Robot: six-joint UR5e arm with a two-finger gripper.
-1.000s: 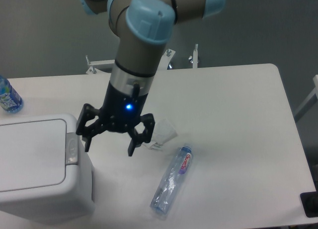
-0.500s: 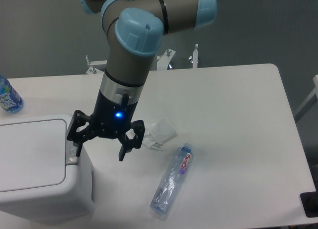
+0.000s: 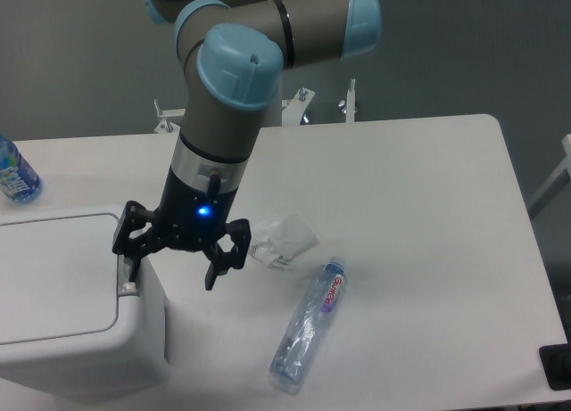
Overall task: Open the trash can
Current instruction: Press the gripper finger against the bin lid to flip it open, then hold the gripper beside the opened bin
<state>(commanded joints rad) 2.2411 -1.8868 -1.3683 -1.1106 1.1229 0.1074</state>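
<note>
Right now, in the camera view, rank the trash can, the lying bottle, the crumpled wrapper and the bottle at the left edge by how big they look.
1. trash can, by far the largest
2. lying bottle
3. and 4. crumpled wrapper and bottle at the left edge: look alike; the bottle is cut off, so unranked.

Gripper (image 3: 171, 262) jaws spread over trash can (image 3: 62, 304) rim.

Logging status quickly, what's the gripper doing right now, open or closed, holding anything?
Gripper: open, holding nothing, one finger over the trash can's grey button.

End effector (image 3: 170, 258) pointing down, fingers spread wide apart.
</note>
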